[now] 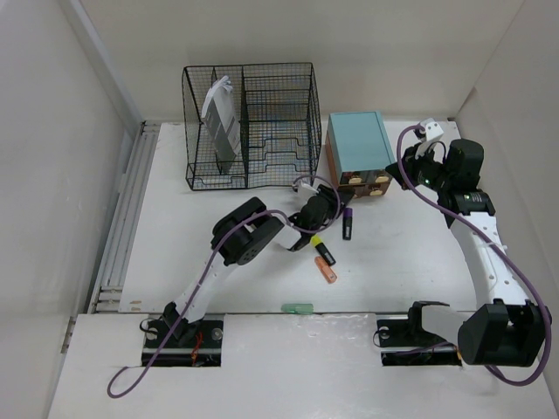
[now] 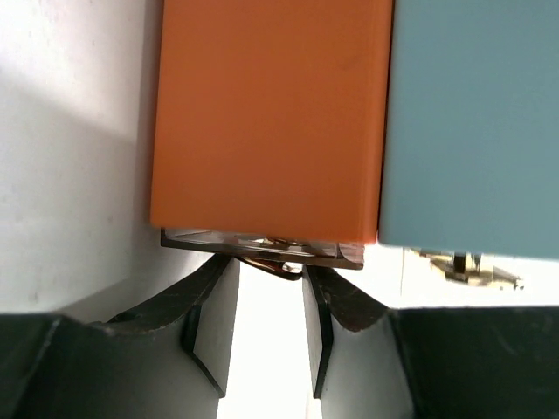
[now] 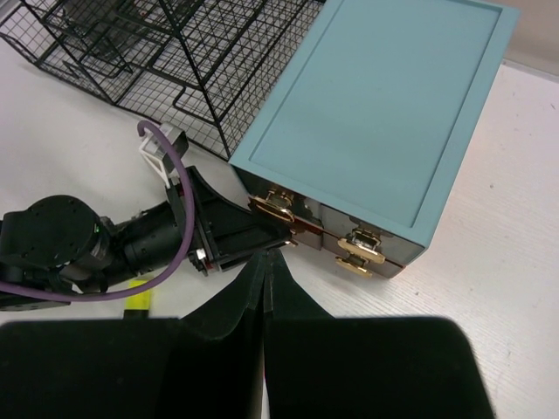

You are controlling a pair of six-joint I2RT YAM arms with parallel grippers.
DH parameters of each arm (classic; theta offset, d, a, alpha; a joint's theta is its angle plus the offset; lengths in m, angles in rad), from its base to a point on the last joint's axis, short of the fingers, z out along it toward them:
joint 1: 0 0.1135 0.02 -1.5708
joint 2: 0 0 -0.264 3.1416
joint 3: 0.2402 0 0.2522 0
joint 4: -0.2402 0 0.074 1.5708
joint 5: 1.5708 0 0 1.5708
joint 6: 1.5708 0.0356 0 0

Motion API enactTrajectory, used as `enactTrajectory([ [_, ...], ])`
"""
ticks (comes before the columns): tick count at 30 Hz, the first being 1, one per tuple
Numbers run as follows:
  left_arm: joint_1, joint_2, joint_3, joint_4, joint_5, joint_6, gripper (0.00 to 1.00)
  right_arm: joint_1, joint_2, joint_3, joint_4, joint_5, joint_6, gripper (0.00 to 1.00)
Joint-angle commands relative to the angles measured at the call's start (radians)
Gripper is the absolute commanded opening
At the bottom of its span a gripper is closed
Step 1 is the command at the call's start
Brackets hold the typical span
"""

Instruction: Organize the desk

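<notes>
Desk (image 1: 397, 262): drawer pull (image 2: 272, 264) partly hidden

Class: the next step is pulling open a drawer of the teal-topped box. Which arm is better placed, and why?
Left. The left gripper has its fingers either side of a gold handle on the drawer box. The right gripper is shut beside the box and holds nothing.
</notes>
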Motion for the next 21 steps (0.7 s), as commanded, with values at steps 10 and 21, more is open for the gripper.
enactTrajectory([
  [10,-0.088,-0.074,-0.095,0.093,-0.006,-0.026,0.25,-0.005,-0.019,0.022,0.025,-0.022,-0.009,0.0],
  [21,-0.147,-0.111,-0.189,0.135,-0.015,-0.027,0.25,-0.005,-0.028,0.022,0.025,-0.031,-0.009,0.0],
])
